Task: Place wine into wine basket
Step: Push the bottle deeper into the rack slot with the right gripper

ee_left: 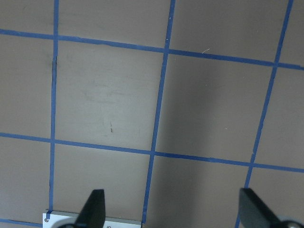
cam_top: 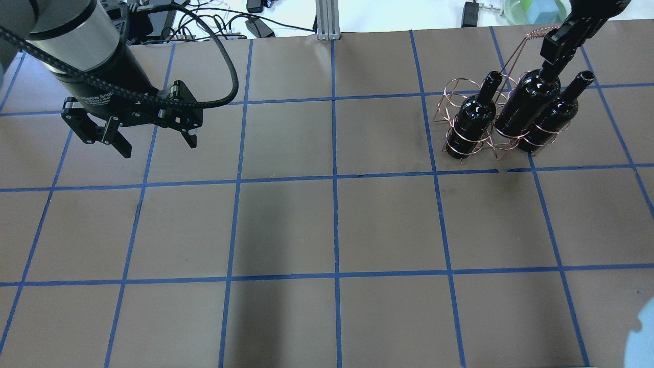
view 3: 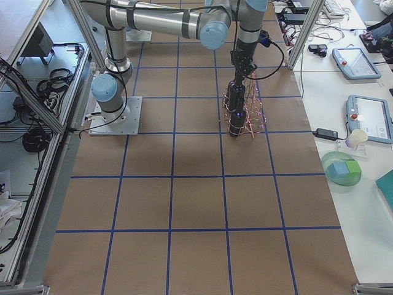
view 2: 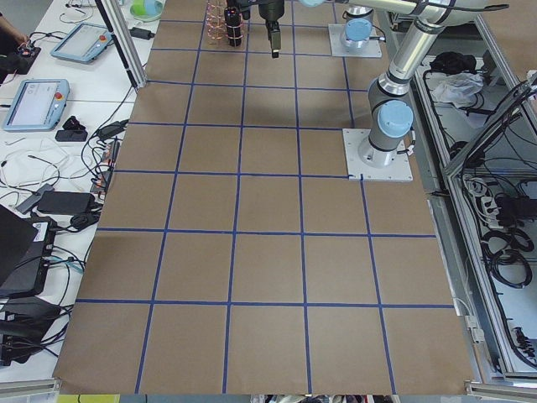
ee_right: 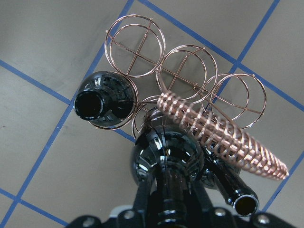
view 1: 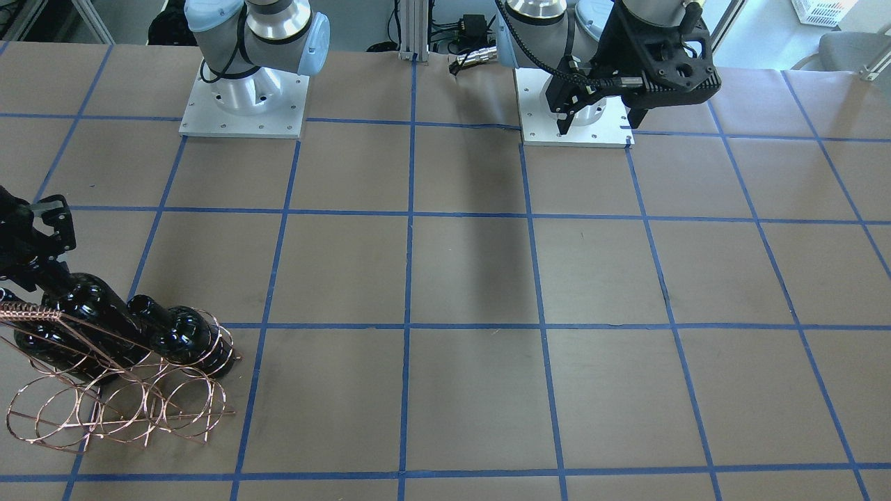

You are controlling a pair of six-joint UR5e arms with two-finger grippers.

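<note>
The wine (cam_top: 526,102), a glossy near-black bottle, is being lowered upright, neck upward, into the middle loop of the wine basket (ee_right: 223,137), between two other bottles (cam_top: 470,120). Its neck is pinched by the fingers of the right gripper (cam_top: 552,69). The left gripper (cam_top: 156,142) is held with fingers spread above the tabletop (cam_top: 332,230).

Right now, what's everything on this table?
Held wine bottle: one, glossy black, between the other two at the basket.
Other wine bottles: two, glossy black, upright in basket loops on either side.
Wine basket: one, copper wire, robot's right side of the table.
Table: one, brown, blue tape grid.
Left gripper: one, black, open over bare table.
Right gripper: one, black, shut on the held bottle's neck.
</note>
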